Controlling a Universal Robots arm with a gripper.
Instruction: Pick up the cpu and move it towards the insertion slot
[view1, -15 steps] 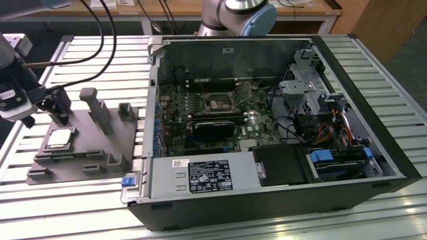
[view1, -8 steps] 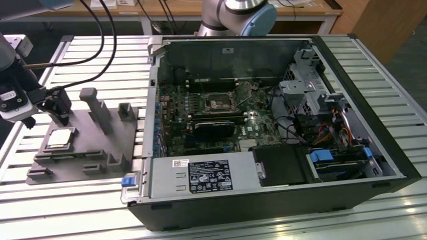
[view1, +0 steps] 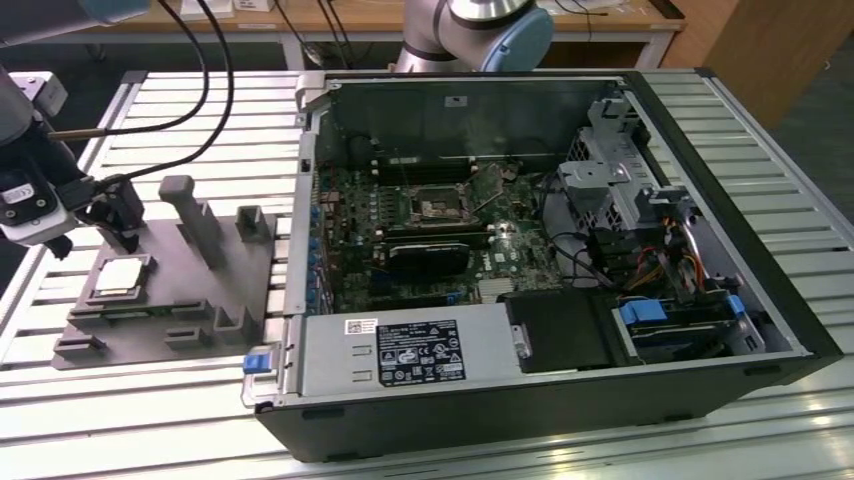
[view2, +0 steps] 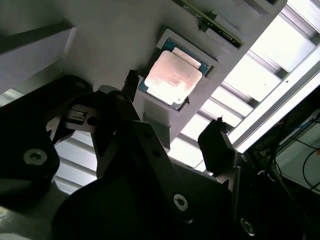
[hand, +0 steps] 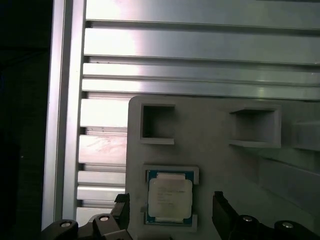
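The cpu (view1: 120, 277), a flat square chip with a silvery top, lies in a square recess of the grey fixture (view1: 200, 300) at the exterior view's left. My gripper (view1: 91, 232) hovers just above and behind it, open. In both wrist views the cpu (view2: 172, 77) (hand: 170, 198) sits between the two dark fingers (view2: 216, 145) (hand: 220, 210), which stand apart on either side without touching it. The insertion slot (view1: 438, 207), a dark square socket with a metal frame, is on the motherboard inside the open computer case (view1: 787, 300).
Upright grey posts (view1: 194, 215) rise from the fixture just beside the cpu. The case wall (view1: 304, 200) stands between the fixture and the motherboard. Black cables (view1: 200, 90) hang near the arm. Slatted aluminium table (view1: 134, 420) lies all around.
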